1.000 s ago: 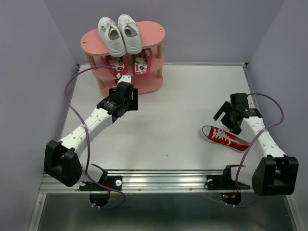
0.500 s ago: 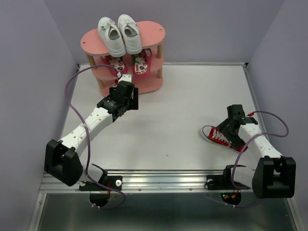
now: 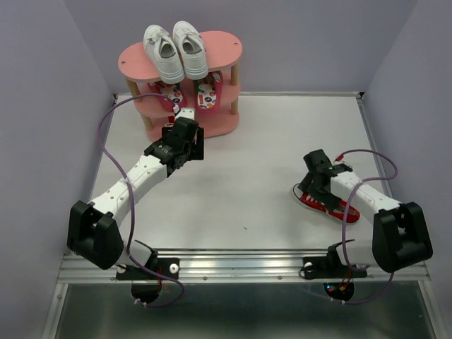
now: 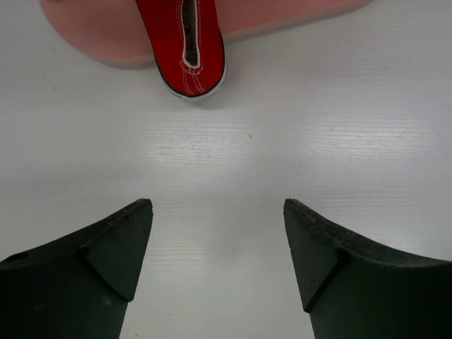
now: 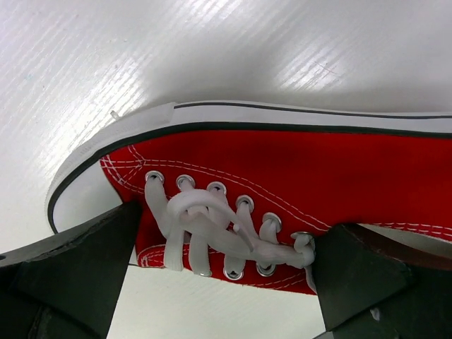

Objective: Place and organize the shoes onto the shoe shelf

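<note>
The pink shoe shelf stands at the back left. White sneakers sit on its top board and patterned flip-flops on the middle one. One red sneaker rests on the bottom board, its end sticking out over the edge. My left gripper hovers open just in front of it, holding nothing. A second red sneaker lies on the table at the right. My right gripper is open, its fingers straddling the laced part.
White table with purple walls on three sides. A metal rail runs along the near edge by the arm bases. Purple cables loop from both arms.
My right arm has swung down and to the left, bringing its open jaws over the red sneaker on the table. The left arm has hardly moved.
</note>
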`<state>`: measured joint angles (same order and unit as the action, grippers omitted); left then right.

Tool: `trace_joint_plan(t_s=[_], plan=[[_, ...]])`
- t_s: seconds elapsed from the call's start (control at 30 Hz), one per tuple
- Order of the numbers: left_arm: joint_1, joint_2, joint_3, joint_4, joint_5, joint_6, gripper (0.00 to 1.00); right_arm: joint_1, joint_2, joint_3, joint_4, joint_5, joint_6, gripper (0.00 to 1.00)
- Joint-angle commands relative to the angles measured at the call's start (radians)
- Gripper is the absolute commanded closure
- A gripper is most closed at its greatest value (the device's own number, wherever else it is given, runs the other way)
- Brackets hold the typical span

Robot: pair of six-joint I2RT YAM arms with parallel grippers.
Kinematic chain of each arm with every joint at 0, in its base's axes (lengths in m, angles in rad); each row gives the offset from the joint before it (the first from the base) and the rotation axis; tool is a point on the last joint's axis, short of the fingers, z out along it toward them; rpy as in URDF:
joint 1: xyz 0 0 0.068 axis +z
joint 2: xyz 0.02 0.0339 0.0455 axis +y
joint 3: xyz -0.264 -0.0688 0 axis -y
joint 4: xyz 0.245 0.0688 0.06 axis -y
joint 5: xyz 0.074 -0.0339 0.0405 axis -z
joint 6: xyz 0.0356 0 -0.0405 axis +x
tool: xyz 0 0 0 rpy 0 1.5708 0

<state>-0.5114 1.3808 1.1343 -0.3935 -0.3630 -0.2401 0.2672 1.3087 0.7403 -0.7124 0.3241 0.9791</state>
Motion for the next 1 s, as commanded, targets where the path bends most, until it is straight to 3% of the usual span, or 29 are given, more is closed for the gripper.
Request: trace_joint_plan(t_s=[0.0, 0.27, 0.57, 0.77, 0.97], plan=[[-0.007, 0.001, 0.045, 0.004, -0.014, 0.005, 0.14, 0.207, 0.113, 0.116, 0.390, -0.491, 0.181, 0.00], [-0.006, -0.002, 0.059, -0.010, -0.034, -0.005, 0.14, 0.294, 0.230, 0.223, 0.588, -0.638, 0.262, 0.00], [-0.006, 0.004, 0.067, -0.008, -0.028, -0.010, 0.14, 0.303, 0.123, 0.148, 0.668, -0.629, 0.320, 0.00], [-0.007, 0.004, 0.068, -0.008, -0.025, -0.010, 0.14, 0.303, 0.017, 0.044, 0.928, -0.635, 0.374, 0.01], [-0.007, -0.006, 0.067, -0.019, -0.042, -0.010, 0.14, 0.303, 0.119, 0.059, 1.140, -0.762, 0.402, 0.01]])
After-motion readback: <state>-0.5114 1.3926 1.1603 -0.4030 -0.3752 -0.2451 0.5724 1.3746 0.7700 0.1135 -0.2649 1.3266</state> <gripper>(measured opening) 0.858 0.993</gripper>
